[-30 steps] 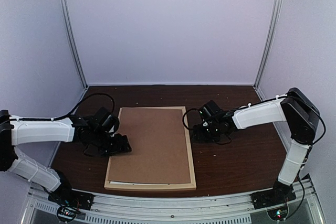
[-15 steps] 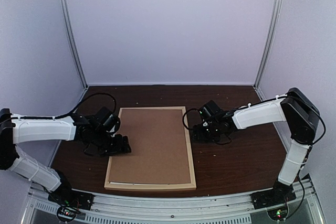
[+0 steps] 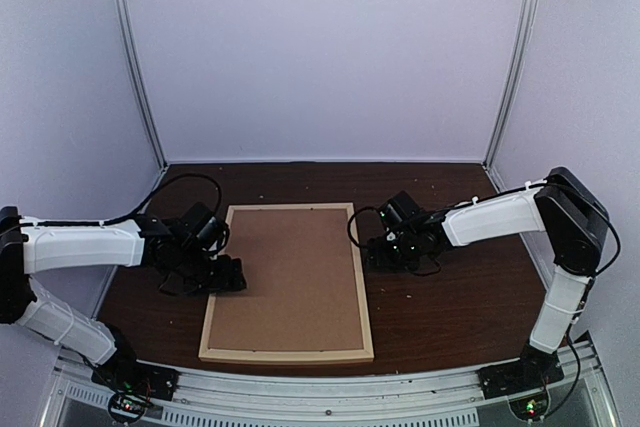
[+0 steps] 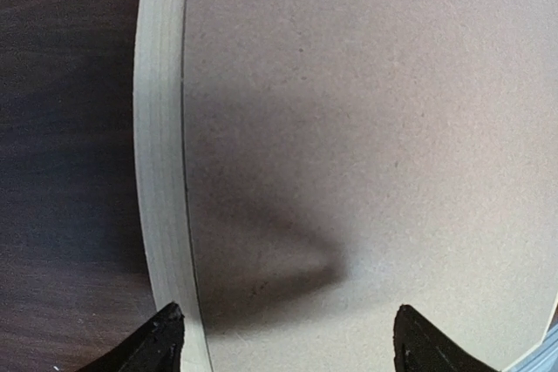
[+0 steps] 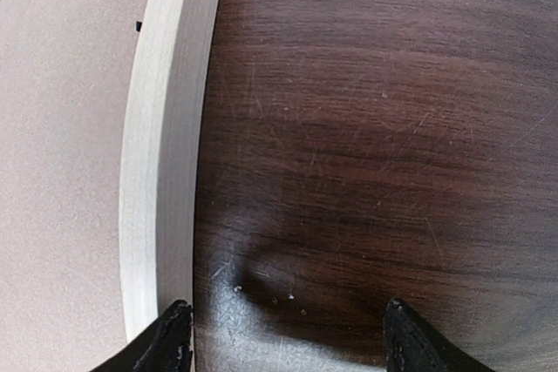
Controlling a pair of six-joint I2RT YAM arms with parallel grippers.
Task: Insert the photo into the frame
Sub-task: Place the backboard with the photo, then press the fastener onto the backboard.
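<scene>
The frame (image 3: 290, 355), a rectangle of pale wood strips, lies flat mid-table with a brown backing board (image 3: 290, 272) filling it. The photo is hidden. My left gripper (image 3: 230, 275) is open at the frame's left side; in its wrist view the left gripper (image 4: 283, 341) straddles the left strip (image 4: 161, 172) and the board (image 4: 375, 111), holding nothing. My right gripper (image 3: 374, 253) is open just off the frame's right side. Seen from the right wrist, the right gripper (image 5: 283, 337) hangs over bare table beside the right strip (image 5: 166, 145), with nothing between its fingers.
The dark wood table (image 3: 450, 307) is walled by pale panels at the back and both sides. Black cables loop off each wrist near the frame, such as the left arm's cable (image 3: 190, 183). A metal rail (image 3: 330, 387) runs along the near edge.
The white sliver under the board's near edge no longer shows; the board now lies flat inside the frame. My left gripper has drawn slightly left. The right arm has not moved.
</scene>
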